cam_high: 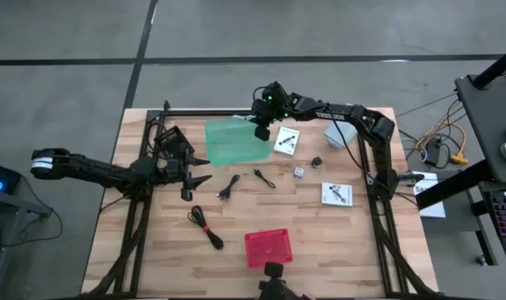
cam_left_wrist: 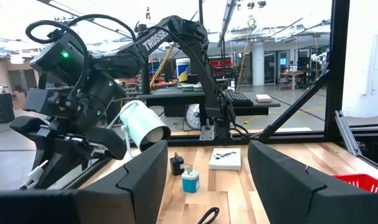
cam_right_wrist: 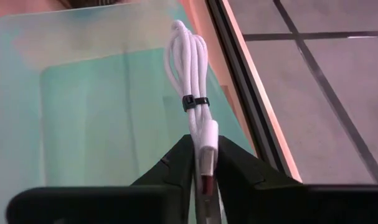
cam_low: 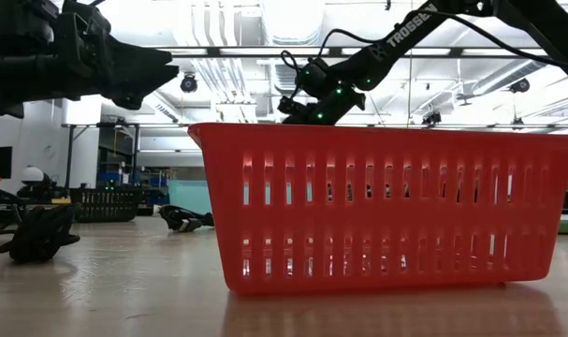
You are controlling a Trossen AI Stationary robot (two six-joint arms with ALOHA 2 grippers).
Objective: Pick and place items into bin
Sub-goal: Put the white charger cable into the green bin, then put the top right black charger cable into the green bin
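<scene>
A bundled white cable (cam_right_wrist: 190,81), tied with a black band around its middle, is pinched by its plug end between the two dark fingers of the right gripper (cam_right_wrist: 201,163), which are closed tight on it. The bundle hangs over the translucent green bin (cam_right_wrist: 101,106), near the bin's edge that runs along the table's dark frame rail. In the high view the right gripper (cam_high: 262,129) sits over the right part of the green bin (cam_high: 232,142), at the far side of the wooden table (cam_high: 152,250).

Just to the right of the green bin lies a white card (cam_high: 287,140) with black marks. Further from the bin, toward the table's middle, lie a thin black cable (cam_high: 229,187) and a second one (cam_high: 263,177), with a small dark part (cam_high: 317,161) and a small silver part (cam_high: 299,172) beyond them. Another white card (cam_high: 337,194) lies well to the right of the bin, and a coiled black cable (cam_high: 204,227) lies well toward the near side. A red basket (cam_high: 268,247) stands at the near edge, well apart from the green bin.

The left gripper (cam_high: 196,171) waits just left of the green bin, fingers spread apart and holding nothing.
</scene>
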